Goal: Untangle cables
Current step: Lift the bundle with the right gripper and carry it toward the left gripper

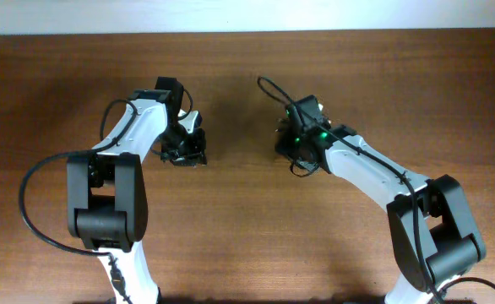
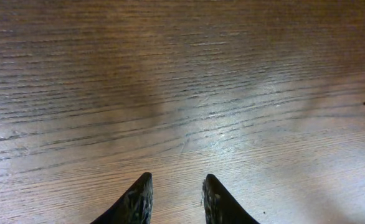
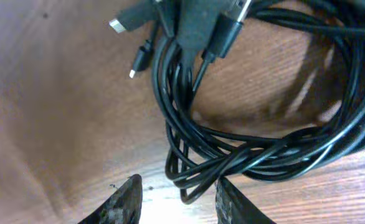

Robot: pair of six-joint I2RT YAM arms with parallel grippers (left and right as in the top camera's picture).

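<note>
Black textured fingers (image 2: 142, 202) of the left tool (image 2: 177, 182) stand a narrow gap apart. Nothing lies between them, and the tool grips nothing. Beneath and ahead of it the left wrist view shows only the bare brown wood grain of the surface (image 2: 182, 93).

The right tool (image 3: 179, 184) also has its two fingertips apart, with a gap wider than any single cord. The lowest bend of the cables (image 3: 263, 155) dips into this gap. Neither pad is seen pressing on a cord, so the tool is open around the bend and not clamped on it.

From that bend the cables run outward as one bunch of thin black cords. They lie together in a loose loop on the wood, with several strands crossing and twisted over each other at the lower side. At the upper left of the loop the ends gather:
- a silver-tipped plug (image 3: 121, 25) pointing left;
- a smaller thin plug (image 3: 137, 64) just below it;
- a black connector body (image 3: 223, 34) beside them.

In the overhead view the bunch lies under the right tool, right of centre, and is mostly hidden by it. The left tool is well apart from the bunch, to the left.
</note>
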